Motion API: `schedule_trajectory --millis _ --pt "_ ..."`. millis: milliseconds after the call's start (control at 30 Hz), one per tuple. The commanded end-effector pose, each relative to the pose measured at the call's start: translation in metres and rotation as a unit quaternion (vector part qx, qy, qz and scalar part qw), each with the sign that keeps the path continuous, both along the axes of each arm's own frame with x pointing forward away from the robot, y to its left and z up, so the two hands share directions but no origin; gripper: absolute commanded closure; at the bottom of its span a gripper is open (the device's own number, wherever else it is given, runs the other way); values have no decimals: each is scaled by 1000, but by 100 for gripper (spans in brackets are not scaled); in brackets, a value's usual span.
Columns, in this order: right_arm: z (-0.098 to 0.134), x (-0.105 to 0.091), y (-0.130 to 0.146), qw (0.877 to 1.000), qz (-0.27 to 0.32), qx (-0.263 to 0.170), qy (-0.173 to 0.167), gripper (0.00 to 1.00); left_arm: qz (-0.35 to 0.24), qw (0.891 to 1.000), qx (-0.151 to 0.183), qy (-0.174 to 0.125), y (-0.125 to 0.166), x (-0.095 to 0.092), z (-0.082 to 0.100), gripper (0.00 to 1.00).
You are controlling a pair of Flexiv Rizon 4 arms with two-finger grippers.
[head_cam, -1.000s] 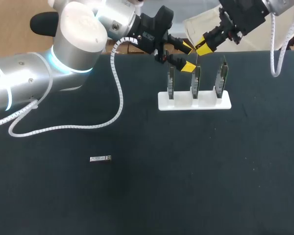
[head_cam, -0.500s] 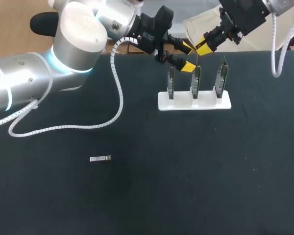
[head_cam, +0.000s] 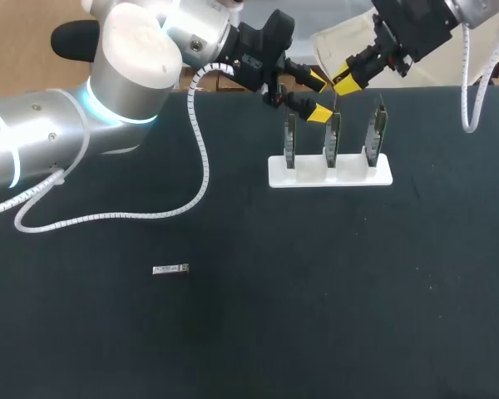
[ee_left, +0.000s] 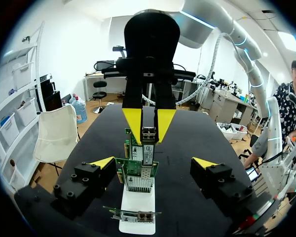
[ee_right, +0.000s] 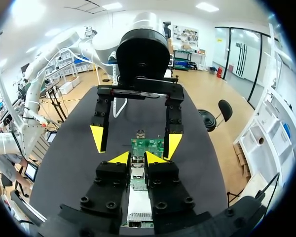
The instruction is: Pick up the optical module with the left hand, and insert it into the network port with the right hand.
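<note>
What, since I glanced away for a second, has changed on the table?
Nothing visibly changed. The left gripper is open beside the card stand. The right gripper is shut on an optical module above the cards. A second module lies on the table, as before.

Nothing legible — the white label on a network card is too small to read.

Head cam overhead; opposed wrist cams share port cards.
</note>
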State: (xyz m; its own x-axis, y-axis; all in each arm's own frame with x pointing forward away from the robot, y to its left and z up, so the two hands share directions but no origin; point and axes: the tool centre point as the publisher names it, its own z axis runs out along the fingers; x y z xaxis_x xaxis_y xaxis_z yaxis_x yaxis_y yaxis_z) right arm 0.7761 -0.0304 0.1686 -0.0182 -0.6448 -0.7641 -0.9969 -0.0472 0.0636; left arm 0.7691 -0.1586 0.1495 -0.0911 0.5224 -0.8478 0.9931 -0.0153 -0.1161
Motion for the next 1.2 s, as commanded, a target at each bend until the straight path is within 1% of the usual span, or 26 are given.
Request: schedule_trajectory --millis 33,133,400,1200 --pt "-5 -1 0 1000 1 -9 -4 100 -2 1000 2 2 -1 2 0 0" --pt "-6 -1 -1 1000 2 -8 -3 100 -2 1000 2 2 -1 2 0 0" --pt "1 -1 -3 1000 1 -2 -11 100 -2 1000 2 2 -1 2 0 0" --pt "0 -2 0 1000 3 -2 -9 100 -2 1000 2 2 -1 2 0 0"
